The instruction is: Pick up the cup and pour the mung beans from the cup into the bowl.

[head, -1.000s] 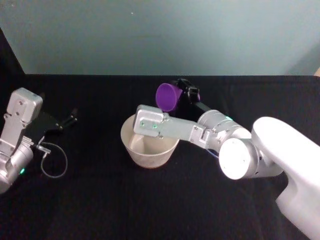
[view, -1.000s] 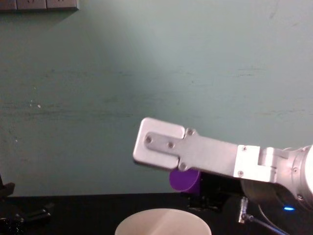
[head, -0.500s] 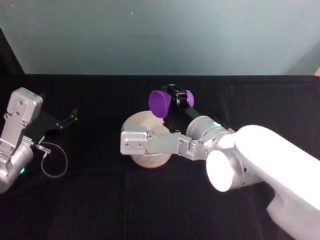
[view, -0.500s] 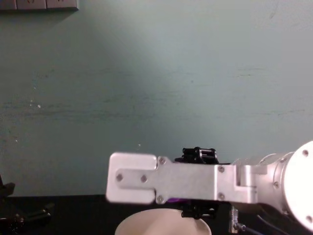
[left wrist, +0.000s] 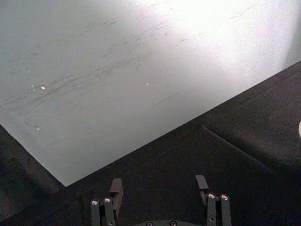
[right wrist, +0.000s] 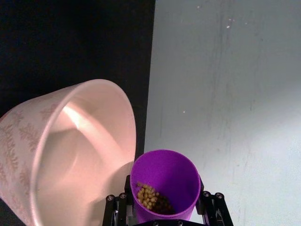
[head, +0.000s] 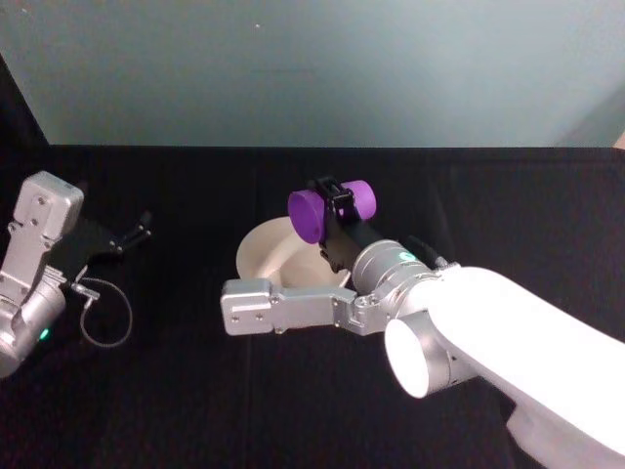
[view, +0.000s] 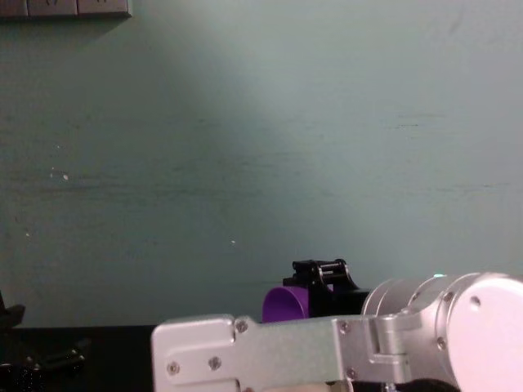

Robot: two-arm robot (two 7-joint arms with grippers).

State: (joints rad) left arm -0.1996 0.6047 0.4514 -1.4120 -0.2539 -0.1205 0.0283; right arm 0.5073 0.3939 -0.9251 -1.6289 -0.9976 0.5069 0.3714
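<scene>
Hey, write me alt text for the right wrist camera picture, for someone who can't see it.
The right gripper holds the purple cup, a small heap of mung beans inside it, next to the wide white bowl with a faint leaf pattern. A black table and pale green wall lie behind.

Wall: a pale teal wall (head: pixel 312 68) stands far across from me, faintly scuffed and streaked.
Table: a black cloth (head: pixel 176 401) runs from my near edge to the wall's foot.
Far left: a dark backdrop (head: pixel 14 107) cuts across the wall.
Fittings: grey wall plates (view: pixel 65 7) sit high up, left.
Light: a bright patch (left wrist: pixel 221 28) washes the wall.
</scene>
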